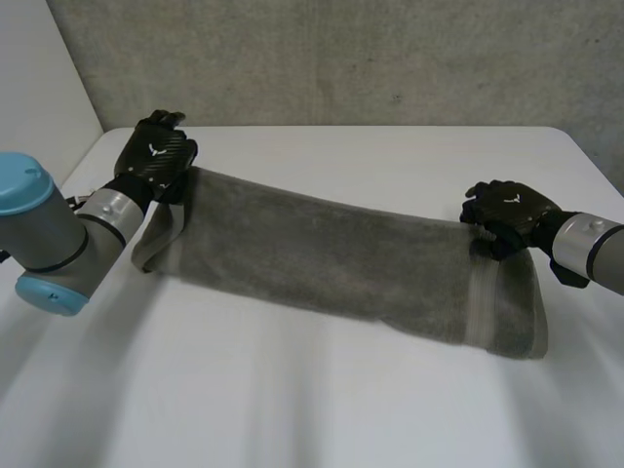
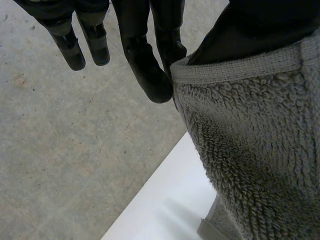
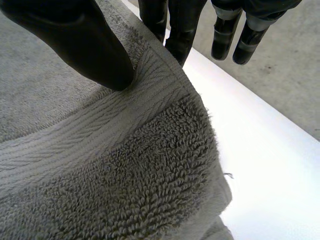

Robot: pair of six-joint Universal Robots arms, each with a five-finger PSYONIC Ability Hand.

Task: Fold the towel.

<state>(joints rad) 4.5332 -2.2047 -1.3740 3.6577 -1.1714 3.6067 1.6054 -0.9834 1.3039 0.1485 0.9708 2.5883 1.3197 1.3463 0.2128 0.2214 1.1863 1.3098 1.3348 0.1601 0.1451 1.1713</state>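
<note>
You have the towel [image 1: 331, 258] stretched long across the tabletop [image 1: 292, 390], your left hand [image 1: 156, 156] pinching its far left corner and your right hand [image 1: 507, 214] pinching the far right corner, probably to draw that edge taut for folding.

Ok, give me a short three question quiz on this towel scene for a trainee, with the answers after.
1. Multiple choice: where on the towel is the left hand? A: the middle. B: a far corner. C: the near edge.
2. True or false: the right hand pinches the towel between its thumb and fingers.
3. Fill in: the table is ___ in colour.
Key: 1 B; 2 true; 3 white.
</note>
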